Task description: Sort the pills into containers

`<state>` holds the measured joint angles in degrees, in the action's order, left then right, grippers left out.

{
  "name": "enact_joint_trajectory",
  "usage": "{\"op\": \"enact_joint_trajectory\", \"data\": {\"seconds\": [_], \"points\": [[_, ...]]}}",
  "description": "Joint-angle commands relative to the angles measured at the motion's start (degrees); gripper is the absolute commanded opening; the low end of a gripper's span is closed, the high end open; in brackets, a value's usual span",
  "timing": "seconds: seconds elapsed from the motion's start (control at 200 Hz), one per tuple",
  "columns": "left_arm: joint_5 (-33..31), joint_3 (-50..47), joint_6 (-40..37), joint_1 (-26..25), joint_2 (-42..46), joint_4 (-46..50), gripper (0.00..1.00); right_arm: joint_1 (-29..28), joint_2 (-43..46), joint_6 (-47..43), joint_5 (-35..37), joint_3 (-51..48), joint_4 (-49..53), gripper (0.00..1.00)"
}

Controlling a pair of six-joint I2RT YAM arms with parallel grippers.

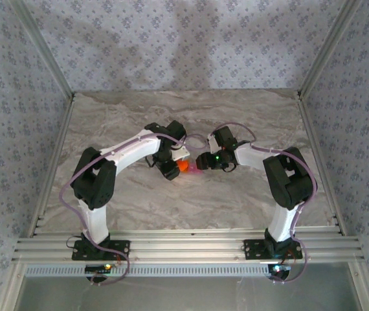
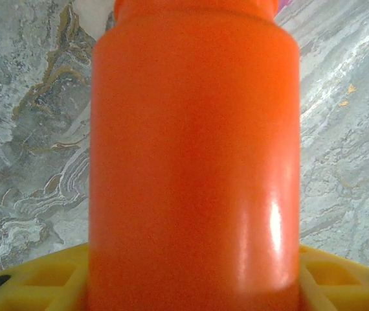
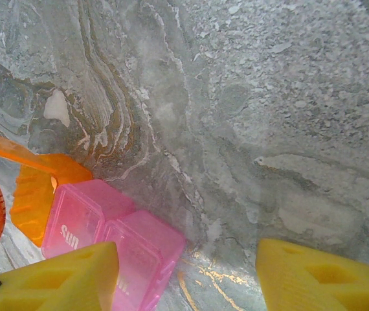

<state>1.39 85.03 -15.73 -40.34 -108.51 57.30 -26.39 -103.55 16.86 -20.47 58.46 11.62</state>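
We see left gripper (image 2: pixel 194 285) squeezing big orange bottle (image 2: pixel 194 162). Right gripper (image 3: pixel 188 259) fingers apart, holding nothing, low over table (image 3: pixel 268 97). Containers (image 3: pixel 87 220), pink and orange, lie on table just beside one yellow finger.

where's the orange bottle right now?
Mid-table in the top view: the orange bottle is gripped by the left gripper, and the small orange and pink containers sit just to its right, by the right gripper.

Glossy orange plastic bottle (image 2: pixel 194 162), translucent pink plastic containers (image 3: pixel 107 236), smooth marbled table (image 3: pixel 268 97)
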Motion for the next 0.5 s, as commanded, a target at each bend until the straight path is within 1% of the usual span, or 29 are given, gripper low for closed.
{"op": "enact_joint_trajectory", "data": {"seconds": [0.0, 0.495], "points": [[-1.0, 1.9, -1.2, -0.6, -1.6, 2.7, 0.0, -0.3, -2.5, -0.4, -1.6, 0.7, 0.6, 0.6], [-2.6, 4.2, -2.2, -1.2, -3.2, 4.9, 0.0, -0.3, -2.5, -0.3, -1.8, 0.7, 0.6, 0.6]]}}
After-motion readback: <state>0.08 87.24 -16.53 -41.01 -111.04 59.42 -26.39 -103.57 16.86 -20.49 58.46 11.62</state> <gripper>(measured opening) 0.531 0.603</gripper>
